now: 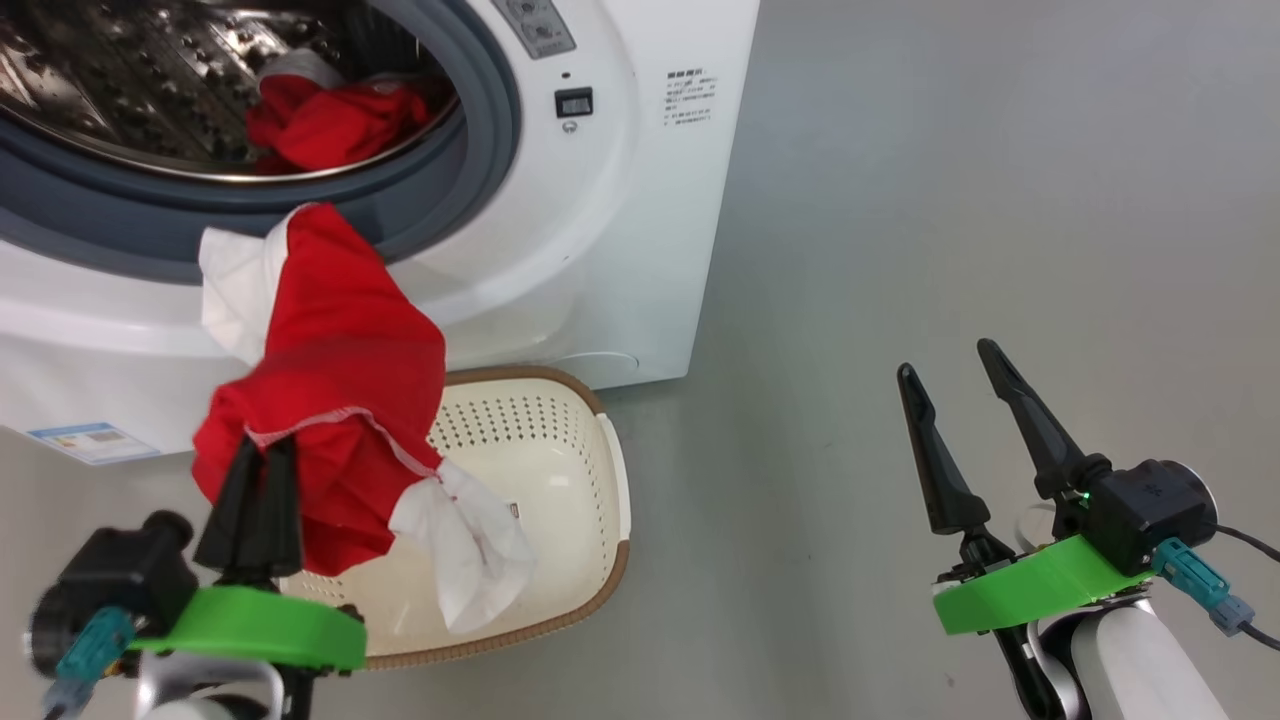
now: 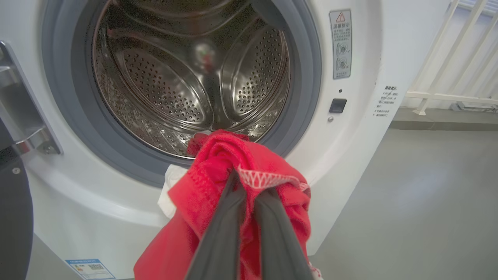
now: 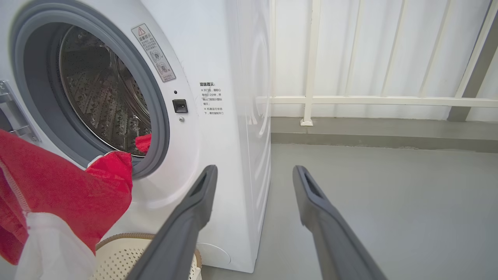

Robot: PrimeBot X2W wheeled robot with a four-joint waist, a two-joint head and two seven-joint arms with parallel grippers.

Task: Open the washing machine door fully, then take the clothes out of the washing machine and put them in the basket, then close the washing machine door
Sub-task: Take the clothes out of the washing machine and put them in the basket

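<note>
Looking at the big white washing machine [image 1: 620, 200] parked on the grey floor [image 1: 950, 200], washing machine door [image 2: 13, 217] swung out on the left side. Next the basket [image 1: 560, 440], down on the floor right against the machine's front. Above its near-left corner, some of the clothes [image 1: 330, 340], red and white, dangling from the left gripper [image 1: 265, 450], pinched tight. More red bunched at the drum [image 2: 163, 85] lip. Right gripper [image 1: 945, 358] spread wide, holding nothing, well off to the right.

Basket [image 1: 560, 440] on the floor [image 1: 950, 220] before the washing machine [image 1: 640, 200], garment [image 1: 340, 350] hanging over the basket, more clothes [image 1: 330, 120] in the drum [image 1: 120, 70].
</note>
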